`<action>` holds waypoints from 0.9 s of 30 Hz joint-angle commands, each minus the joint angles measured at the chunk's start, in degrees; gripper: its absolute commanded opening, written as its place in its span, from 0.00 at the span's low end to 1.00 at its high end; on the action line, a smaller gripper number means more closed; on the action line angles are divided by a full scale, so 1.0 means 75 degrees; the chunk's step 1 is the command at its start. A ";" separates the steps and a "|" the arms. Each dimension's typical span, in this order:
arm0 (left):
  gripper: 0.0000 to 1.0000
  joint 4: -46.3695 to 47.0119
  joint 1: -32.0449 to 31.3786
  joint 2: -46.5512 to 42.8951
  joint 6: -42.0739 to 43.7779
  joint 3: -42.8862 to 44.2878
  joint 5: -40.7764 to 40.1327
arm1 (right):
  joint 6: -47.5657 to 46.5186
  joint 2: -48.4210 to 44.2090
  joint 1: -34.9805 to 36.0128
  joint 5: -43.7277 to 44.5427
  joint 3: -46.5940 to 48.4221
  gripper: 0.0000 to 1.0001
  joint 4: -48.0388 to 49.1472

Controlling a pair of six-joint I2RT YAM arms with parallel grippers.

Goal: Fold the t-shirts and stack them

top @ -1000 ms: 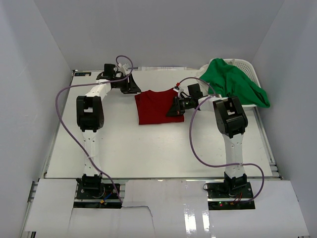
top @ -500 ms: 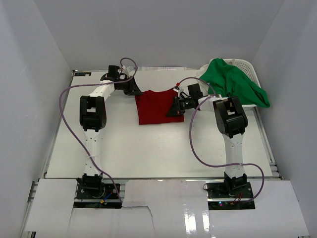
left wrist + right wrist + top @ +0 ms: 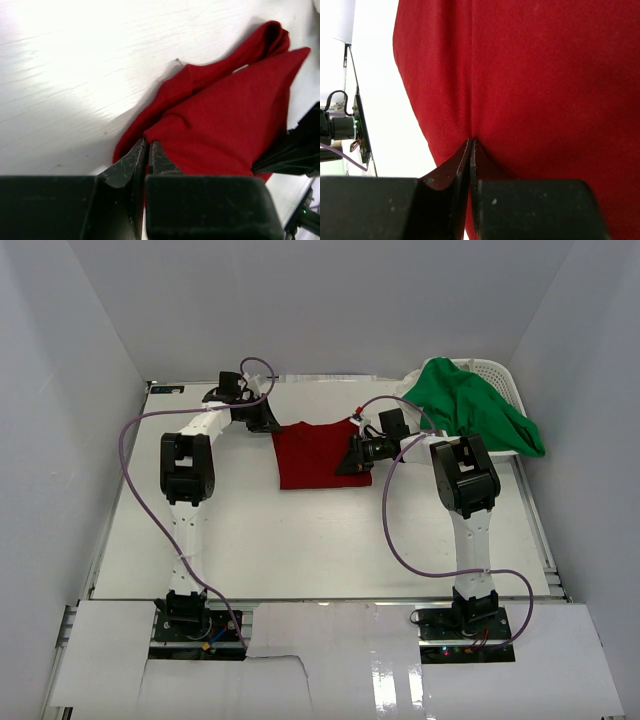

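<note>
The deep red t-shirt [image 3: 315,455] lies partly folded, as a rough square, on the white table at the far middle. My left gripper [image 3: 272,425] is at its far left corner. In the left wrist view the jaws [image 3: 148,145] are shut on a fold of the red cloth [image 3: 225,115]. My right gripper [image 3: 350,462] is at the shirt's right edge. Its jaws [image 3: 470,142] are shut on the red cloth [image 3: 545,75]. The bright green t-shirt [image 3: 470,405] lies crumpled, draped over the basket at the far right.
The white slotted basket [image 3: 497,370] stands in the far right corner under the green t-shirt. Purple cables loop from both arms. The white table [image 3: 300,540] is walled in on the left, right and back. The right gripper's black body shows in the left wrist view [image 3: 295,145].
My left arm has lowered its gripper a little and shut it on the red t-shirt's far left corner. The right arm and both shirts have stayed put.
</note>
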 commanded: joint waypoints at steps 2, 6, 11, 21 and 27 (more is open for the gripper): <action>0.09 0.0177 0.0313 -0.0965 -0.0074 -0.0110 -0.1528 | -0.0277 0.0250 0.0024 0.0282 -0.0135 0.08 -0.0689; 0.09 0.0493 0.0454 -0.1281 -0.0309 -0.0496 -0.1846 | -0.0254 0.0262 0.0024 0.0270 -0.0170 0.08 -0.0665; 0.29 0.0973 0.0454 -0.1656 -0.0344 -0.0918 -0.1742 | -0.0289 0.0262 0.0036 0.0258 -0.0194 0.08 -0.0677; 0.59 0.1607 0.0466 -0.2043 -0.1070 -0.1316 -0.0805 | -0.0348 0.0226 0.0024 0.0188 -0.0217 0.08 -0.0736; 0.59 0.1571 0.0466 -0.2545 -0.1949 -0.2674 -0.0066 | -0.0348 0.0238 0.0024 0.0176 -0.0170 0.08 -0.0771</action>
